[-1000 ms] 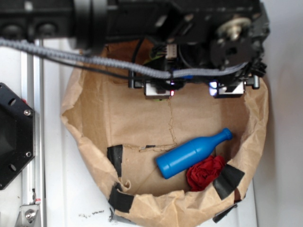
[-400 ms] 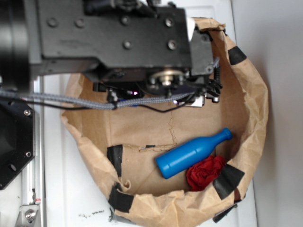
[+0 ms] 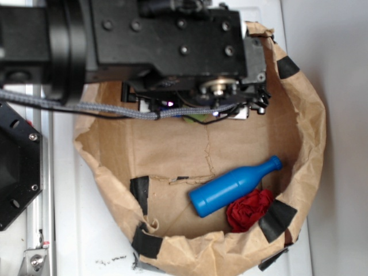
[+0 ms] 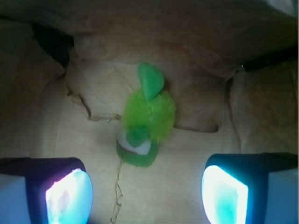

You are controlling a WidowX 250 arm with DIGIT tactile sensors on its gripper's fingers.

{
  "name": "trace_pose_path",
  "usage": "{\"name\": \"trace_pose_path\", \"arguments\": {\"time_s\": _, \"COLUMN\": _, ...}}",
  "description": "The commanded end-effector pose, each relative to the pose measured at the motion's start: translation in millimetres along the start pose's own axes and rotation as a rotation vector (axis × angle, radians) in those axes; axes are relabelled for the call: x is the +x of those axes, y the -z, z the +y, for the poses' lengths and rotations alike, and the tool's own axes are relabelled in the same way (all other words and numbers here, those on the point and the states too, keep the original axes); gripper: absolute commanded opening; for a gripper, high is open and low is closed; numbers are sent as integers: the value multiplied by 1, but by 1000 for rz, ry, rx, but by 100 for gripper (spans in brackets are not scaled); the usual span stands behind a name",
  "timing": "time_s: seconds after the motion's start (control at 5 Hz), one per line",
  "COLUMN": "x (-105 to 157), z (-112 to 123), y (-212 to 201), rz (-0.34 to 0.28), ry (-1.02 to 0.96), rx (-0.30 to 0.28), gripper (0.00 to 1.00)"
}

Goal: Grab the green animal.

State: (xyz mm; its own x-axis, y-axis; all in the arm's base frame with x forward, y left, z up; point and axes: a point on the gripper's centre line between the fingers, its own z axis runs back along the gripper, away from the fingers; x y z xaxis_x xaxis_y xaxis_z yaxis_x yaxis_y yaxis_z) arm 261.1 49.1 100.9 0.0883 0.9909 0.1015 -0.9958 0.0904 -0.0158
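Observation:
The green animal point(image 4: 147, 122) is a small lime-green plush with a darker green fin and a white-and-red mouth patch, lying on the brown paper floor of the bag point(image 4: 196, 154). In the wrist view it lies ahead of my gripper point(image 4: 146, 193), centred between the two glowing pads point(image 4: 69, 196), which stand wide apart with nothing between them. In the exterior view only a sliver of the green animal point(image 3: 198, 118) shows under the black arm, which covers the gripper point(image 3: 195, 112) at the bag's far side.
A blue plastic bottle point(image 3: 233, 186) lies diagonally in the bag's near right part, with a red cloth wad point(image 3: 249, 209) beside it. The brown paper bag point(image 3: 115, 190) has crumpled upright walls patched with black tape point(image 3: 140, 192). A black mount point(image 3: 17, 167) sits at the left.
The arm has swung left and forward over the bag's far side, and a sliver of green now shows beneath it. The bottle and the red cloth have not moved.

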Motion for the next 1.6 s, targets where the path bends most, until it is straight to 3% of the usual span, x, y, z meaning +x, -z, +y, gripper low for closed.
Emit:
{"name": "trace_pose_path", "arguments": {"time_s": 0.0, "x": 11, "z": -6, "y": 17, "rz": -58, "ry": 26, "rx": -29, "gripper": 100}}
{"name": "trace_pose_path", "arguments": {"time_s": 0.2, "x": 16, "z": -27, "y": 25, "rz": -28, "ry": 42, "rx": -19, "gripper": 100}}
{"name": "trace_pose_path", "arguments": {"time_s": 0.4, "x": 12, "z": -23, "y": 35, "rz": -35, "ry": 27, "rx": 9, "gripper": 100}}
{"name": "trace_pose_path", "arguments": {"time_s": 0.6, "x": 5, "z": -7, "y": 55, "rz": -84, "ry": 58, "rx": 49, "gripper": 100}}
{"name": "trace_pose_path", "arguments": {"time_s": 0.8, "x": -1, "z": 4, "y": 57, "rz": -105, "ry": 96, "rx": 52, "gripper": 100}}
{"name": "trace_pose_path", "arguments": {"time_s": 1.4, "x": 14, "z": -36, "y": 60, "rz": -97, "ry": 76, "rx": 59, "gripper": 100}}
